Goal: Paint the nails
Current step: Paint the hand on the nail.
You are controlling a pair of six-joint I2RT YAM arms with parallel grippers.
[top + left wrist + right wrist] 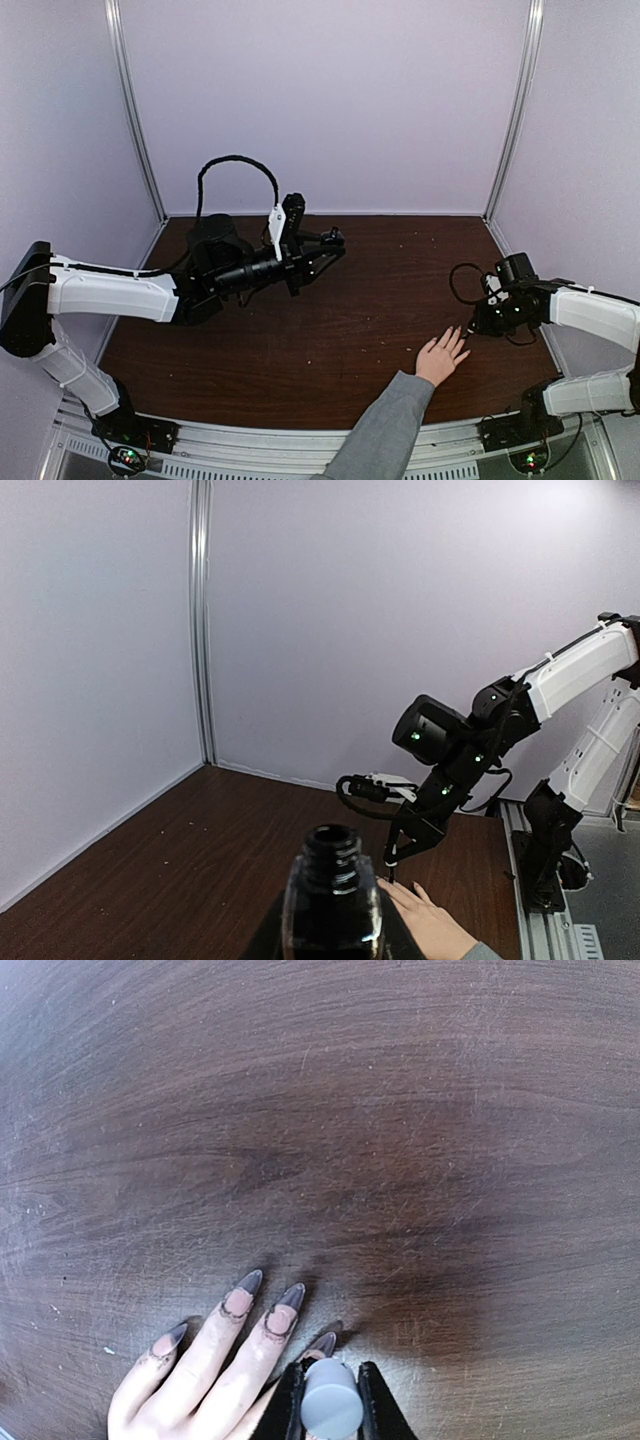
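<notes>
Nails (240, 1298): four visible, dark-tipped, bases pink; coating judged unfinished. Right gripper (331, 1400) pinched brush cap (331, 1418); left gripper (333, 242) clamped polish bottle (333, 900).

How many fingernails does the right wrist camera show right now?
4. Leftmost nail; second nail; third nail; fourth nail, just above the grey cap between the jaws. A fifth may be hidden out of frame.
</notes>
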